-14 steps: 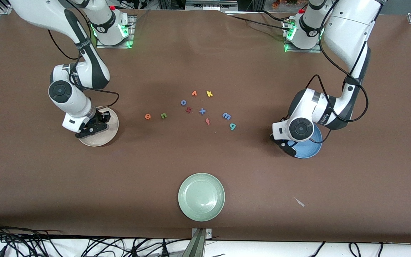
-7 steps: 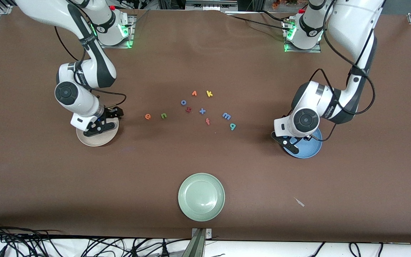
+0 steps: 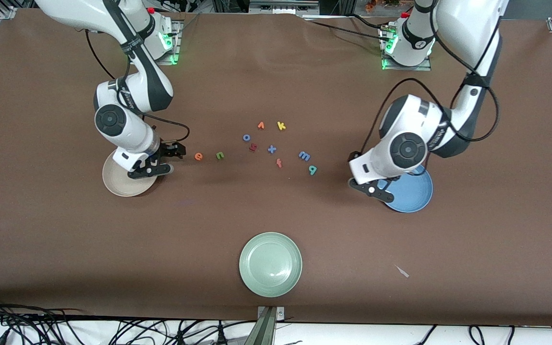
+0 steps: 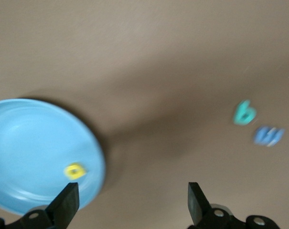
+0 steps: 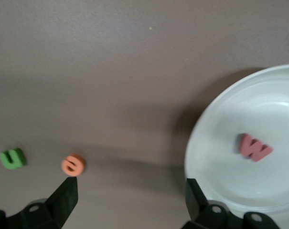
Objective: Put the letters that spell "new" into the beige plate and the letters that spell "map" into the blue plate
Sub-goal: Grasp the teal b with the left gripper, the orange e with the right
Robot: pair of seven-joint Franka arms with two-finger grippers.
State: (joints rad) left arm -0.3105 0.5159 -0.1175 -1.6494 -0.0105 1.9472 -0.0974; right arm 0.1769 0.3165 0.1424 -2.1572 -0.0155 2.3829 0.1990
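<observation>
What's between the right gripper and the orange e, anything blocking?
Nothing visible. The right gripper, open and empty, is over the beige plate's edge; only bare table separates it from the orange e. The green n lies past the e, toward the left arm's end.

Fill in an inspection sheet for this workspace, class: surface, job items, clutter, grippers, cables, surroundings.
Surface: brown table.
Job items: salmon w in beige plate; yellow p in blue plate; orange e, green n, blue m, teal letter on table.
Clutter: green plate, six other letters, paper scrap.
Grippers: right gripper open at beige plate's edge; left gripper open beside blue plate.
Cables: black cable on each arm.
Surroundings: loose wires below table edge.
</observation>
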